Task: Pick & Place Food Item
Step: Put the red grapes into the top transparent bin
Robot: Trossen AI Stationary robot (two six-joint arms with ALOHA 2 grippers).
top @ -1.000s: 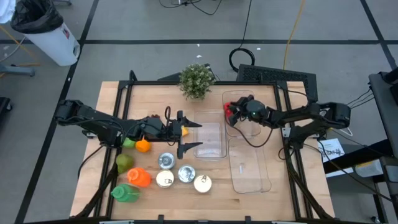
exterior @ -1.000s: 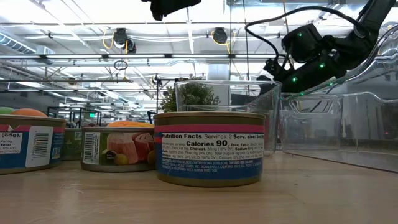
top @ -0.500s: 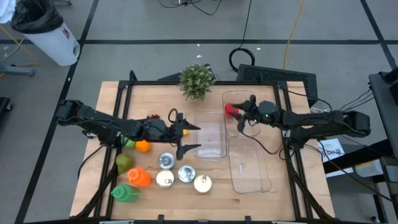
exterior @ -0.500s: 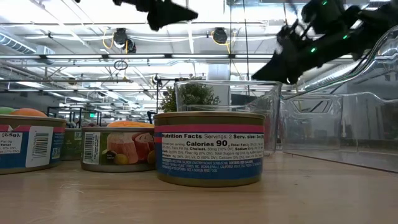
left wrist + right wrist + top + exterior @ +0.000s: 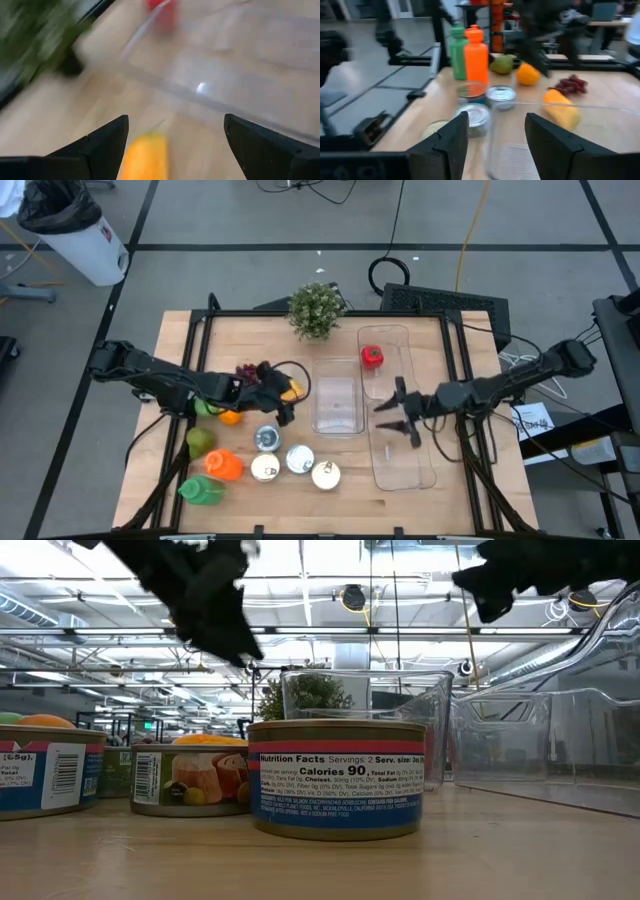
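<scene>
Nearest stood four cans [image 5: 290, 461] and two bottles [image 5: 215, 478]. Farther back, the left gripper [image 5: 285, 395] had its jaws spread over a yellow-orange fruit [image 5: 293, 391]. The right gripper [image 5: 397, 418], jaws apart and empty, hovered above the long clear tray [image 5: 420, 472]. Farthest, the small red, rounded, green-topped food item [image 5: 372, 357] lay in the clear container [image 5: 384, 337] at the back.

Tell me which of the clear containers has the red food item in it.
The far right-hand clear container, nearest the table's back edge. The red food item lies inside it; the middle container and the near right one hold no food.
</scene>
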